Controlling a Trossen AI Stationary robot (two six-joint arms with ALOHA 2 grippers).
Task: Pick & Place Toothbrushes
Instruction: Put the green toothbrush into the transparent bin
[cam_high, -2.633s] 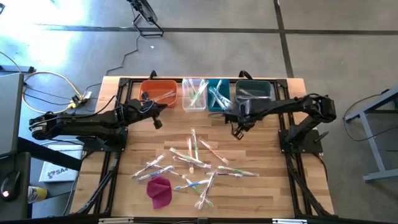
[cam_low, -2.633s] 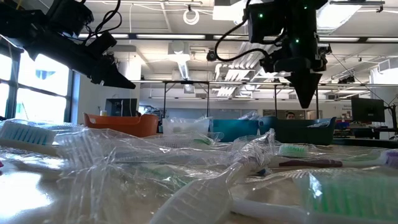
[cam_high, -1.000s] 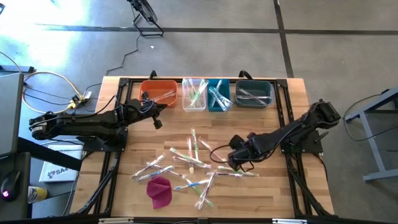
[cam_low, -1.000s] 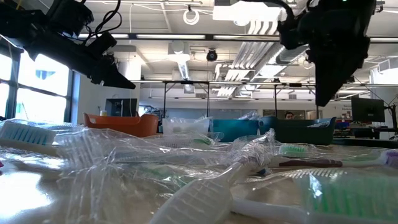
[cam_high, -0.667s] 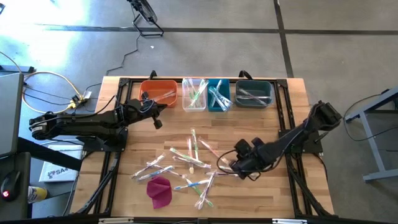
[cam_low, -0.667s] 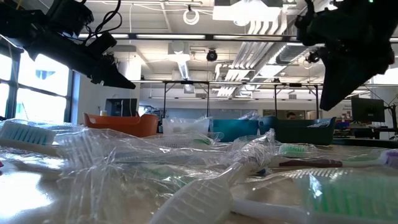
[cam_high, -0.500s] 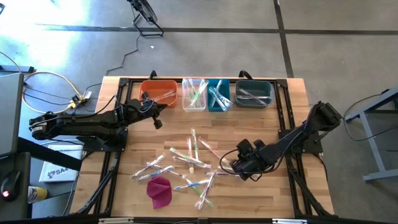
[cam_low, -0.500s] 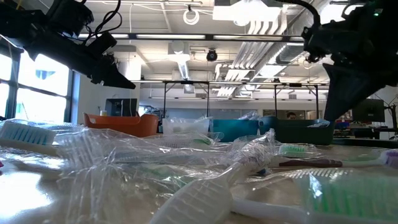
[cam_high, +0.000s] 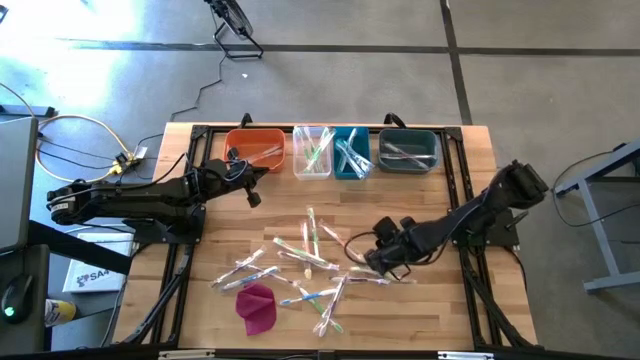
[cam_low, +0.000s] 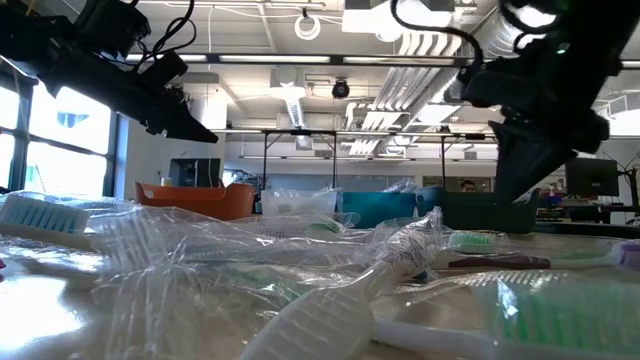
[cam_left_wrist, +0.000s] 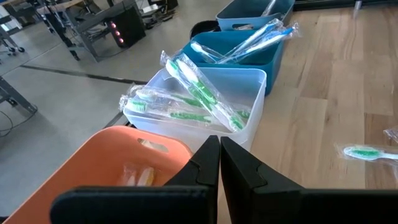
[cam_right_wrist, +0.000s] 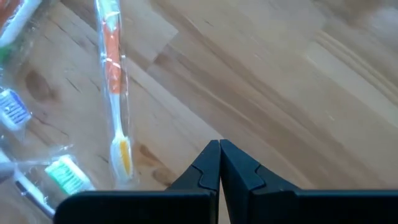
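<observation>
Several wrapped toothbrushes (cam_high: 305, 262) lie scattered flat on the middle of the wooden table. My right gripper (cam_high: 368, 264) is shut and slants down over the right side of this pile. Its wrist view shows the shut tips (cam_right_wrist: 219, 148) above bare wood, beside an orange-handled toothbrush (cam_right_wrist: 112, 74) and a green-bristled one (cam_right_wrist: 67, 175). I cannot see it touching anything. My left gripper (cam_high: 254, 199) hangs shut and holds nothing, just in front of the orange bin (cam_high: 255, 148); the shut fingers (cam_left_wrist: 219, 149) show in its wrist view.
Four bins stand in a row at the far edge: the orange one, a clear one (cam_high: 312, 150) with green toothbrushes (cam_left_wrist: 202, 93), a teal one (cam_high: 352, 152) and a dark one (cam_high: 408, 150). A magenta cloth lump (cam_high: 257, 307) lies near the front left of the pile.
My right gripper, still shut, has sunk toward the table at the right side of the pile. It has shifted well over toward the toothbrushes and rolled and tipped as it went. The toothbrushes have not moved.
</observation>
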